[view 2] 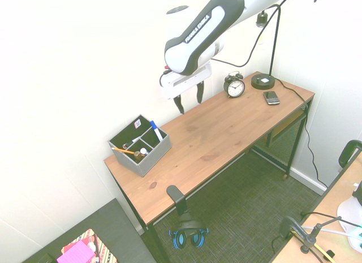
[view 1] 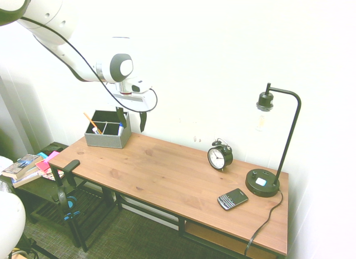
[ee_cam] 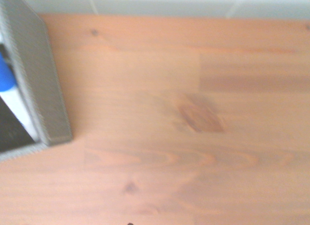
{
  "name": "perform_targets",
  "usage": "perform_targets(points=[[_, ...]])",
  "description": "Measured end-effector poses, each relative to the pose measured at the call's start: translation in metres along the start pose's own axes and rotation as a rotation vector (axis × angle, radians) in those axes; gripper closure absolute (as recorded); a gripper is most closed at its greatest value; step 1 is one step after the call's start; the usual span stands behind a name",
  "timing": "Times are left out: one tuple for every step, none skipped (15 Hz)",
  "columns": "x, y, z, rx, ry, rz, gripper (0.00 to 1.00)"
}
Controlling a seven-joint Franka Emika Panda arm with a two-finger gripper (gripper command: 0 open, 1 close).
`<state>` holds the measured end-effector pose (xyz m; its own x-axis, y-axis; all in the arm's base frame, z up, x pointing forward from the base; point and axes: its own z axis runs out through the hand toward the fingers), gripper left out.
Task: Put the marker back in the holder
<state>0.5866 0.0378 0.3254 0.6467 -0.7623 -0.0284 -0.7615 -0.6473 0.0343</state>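
The grey holder [view 1: 108,137] [view 2: 148,158] stands at the end of the wooden desk by the wall. The marker [view 2: 156,130] leans inside one of its compartments, white barrel down and blue cap up, and also shows as the marker [ee_cam: 12,92] behind the holder's grey wall [ee_cam: 41,80] in the wrist view. An orange pencil [view 2: 121,151] lies in another compartment. My gripper [view 1: 132,118] [view 2: 189,99] hangs above the desk just beside the holder, on the clock side. It is open, with nothing between its fingers.
On the far half of the desk [view 1: 167,175] stand a black alarm clock [view 1: 219,156], a black phone [view 1: 232,199] and a black desk lamp [view 1: 266,181]. Headphones [view 2: 188,237] hang off the desk's holder end. Books [view 1: 25,165] lie on a low shelf beside it.
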Motion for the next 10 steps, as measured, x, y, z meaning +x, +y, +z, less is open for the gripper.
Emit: perform_targets(points=[[0.008, 0.011, -0.005, -0.004, -0.023, -0.006, 0.00], [0.013, 0.018, -0.010, -0.005, -0.035, -0.009, 0.00], [0.015, 0.023, -0.014, -0.004, -0.042, -0.007, 0.00], [0.015, 0.025, -0.017, -0.003, -0.044, -0.004, 0.00], [0.017, 0.028, -0.019, -0.005, -0.044, -0.008, 0.00], [0.019, 0.033, -0.022, -0.017, -0.042, -0.021, 0.00], [0.022, 0.038, -0.027, -0.033, -0.037, -0.041, 0.00], [0.024, 0.044, -0.034, -0.049, -0.024, -0.067, 0.00], [0.027, 0.049, -0.041, -0.058, -0.007, -0.085, 0.00], [0.029, 0.053, -0.047, -0.057, 0.002, -0.090, 0.00]])
